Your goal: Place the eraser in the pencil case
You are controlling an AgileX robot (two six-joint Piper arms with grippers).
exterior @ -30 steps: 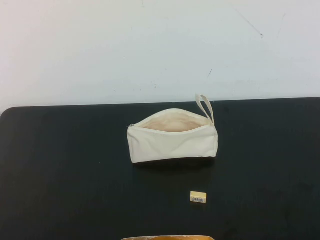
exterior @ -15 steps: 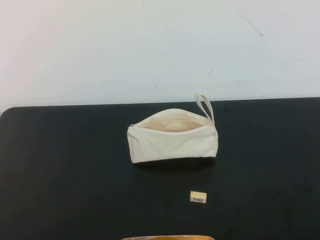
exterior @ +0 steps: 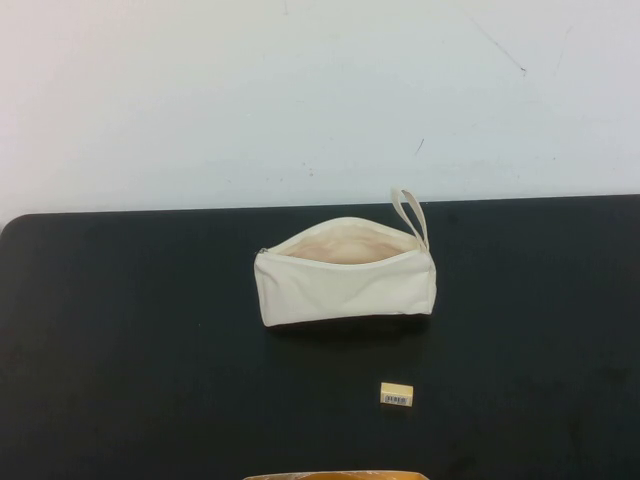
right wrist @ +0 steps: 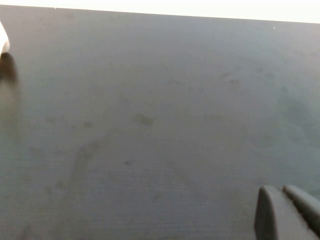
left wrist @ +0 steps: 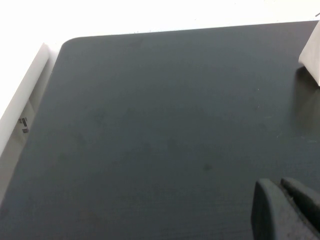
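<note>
The pencil case (exterior: 345, 275) is a cream-white fabric pouch in the middle of the black table, its zip open and the pinkish lining showing, with a loop strap (exterior: 410, 215) at its right end. A corner of it shows in the left wrist view (left wrist: 312, 57) and a sliver in the right wrist view (right wrist: 3, 40). The eraser (exterior: 396, 394) is a tiny cream block with a barcode label, lying on the table nearer me than the case. My left gripper (left wrist: 280, 187) and right gripper (right wrist: 281, 192) are shut and empty, both apart from the case and eraser. Neither arm shows in the high view.
The black table (exterior: 130, 340) ends at a white wall behind. A white ledge (left wrist: 25, 100) runs along the table's rounded corner in the left wrist view. A tan object's edge (exterior: 335, 476) shows at the near table edge.
</note>
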